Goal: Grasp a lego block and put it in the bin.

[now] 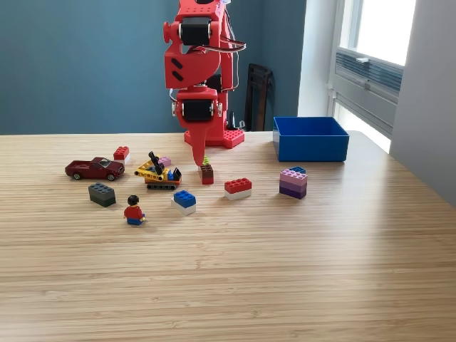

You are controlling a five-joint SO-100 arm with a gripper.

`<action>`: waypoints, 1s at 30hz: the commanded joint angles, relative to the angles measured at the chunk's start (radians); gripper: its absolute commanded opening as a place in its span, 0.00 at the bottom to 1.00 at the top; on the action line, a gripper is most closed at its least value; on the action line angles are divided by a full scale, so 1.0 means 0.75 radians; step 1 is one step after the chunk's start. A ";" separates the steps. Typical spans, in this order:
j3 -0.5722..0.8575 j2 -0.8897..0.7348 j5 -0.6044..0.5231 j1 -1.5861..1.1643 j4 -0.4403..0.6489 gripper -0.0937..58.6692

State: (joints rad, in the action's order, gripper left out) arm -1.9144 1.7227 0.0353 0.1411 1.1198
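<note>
The gripper (199, 158) points down with its red tip just above the green-and-brown block (206, 172); whether the jaws are open or closed cannot be told from this angle. To the exterior view's left of that block sit a yellow toy vehicle (158, 174), a pink block (165, 162), a red block (121, 152) and a dark red car (94, 168). Nearer the camera lie a grey block (102, 194), a minifigure (133, 210), a blue-and-white block (184, 201) and a red-and-white block (238, 188). A purple stack (293, 182) stands further right. The bin (310, 139) rests on the table (285, 271), well to the right of the gripper.
</note>
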 commanded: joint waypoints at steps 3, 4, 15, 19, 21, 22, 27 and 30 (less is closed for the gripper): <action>0.035 0.106 -0.157 0.008 -0.020 0.03; 0.045 0.104 -0.186 0.004 -0.020 0.03; 0.147 0.094 -0.427 -0.035 -0.018 0.35; 0.186 0.092 -0.499 -0.047 -0.018 0.36; 0.213 0.090 -0.548 -0.049 -0.018 0.34; 0.225 0.090 -0.575 -0.049 -0.018 0.34; 0.266 0.088 -0.704 -0.049 -0.018 0.31; 0.282 0.084 -0.767 -0.049 -0.020 0.30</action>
State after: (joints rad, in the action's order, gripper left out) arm -1.7779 1.7257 -0.5016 0.1043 1.1121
